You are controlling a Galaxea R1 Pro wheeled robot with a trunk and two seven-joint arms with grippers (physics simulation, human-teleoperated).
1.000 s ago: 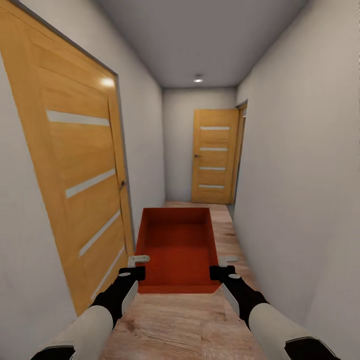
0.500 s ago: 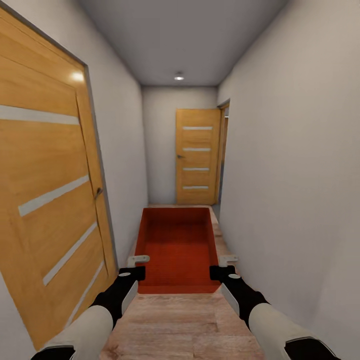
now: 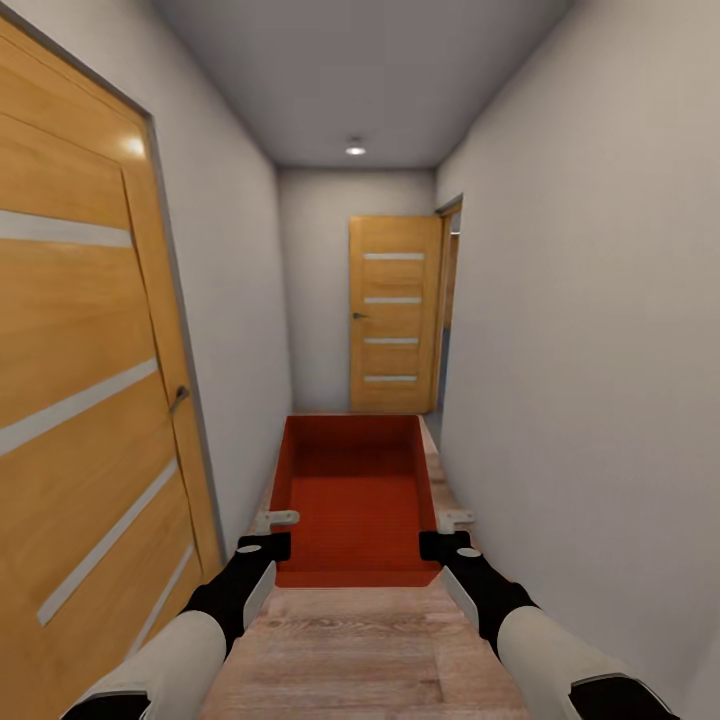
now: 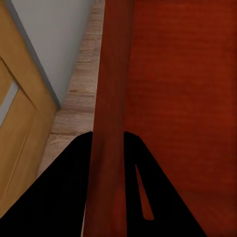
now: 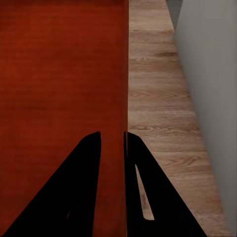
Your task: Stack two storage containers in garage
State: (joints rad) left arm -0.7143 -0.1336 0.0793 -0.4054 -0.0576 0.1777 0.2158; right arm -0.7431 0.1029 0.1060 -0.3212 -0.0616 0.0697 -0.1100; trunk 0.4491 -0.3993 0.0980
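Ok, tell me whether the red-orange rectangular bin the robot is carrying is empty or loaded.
Empty. The head view shows the red-orange rectangular bin's bare flat bottom; both wrist views show bare red interior too.

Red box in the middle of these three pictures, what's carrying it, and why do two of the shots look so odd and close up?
A wheeled robot with two arms is carrying it. The wide picture comes from its head camera, looking down a hallway with light wood-plank floor and orange wooden doors. The shallow red-orange rectangular bin hangs between the arms above the floor. The left claw pinches one side wall, the right claw the other. The close-ups come from cameras near each claw: the black wedges are its fingers, straddling the bin's thin wall.
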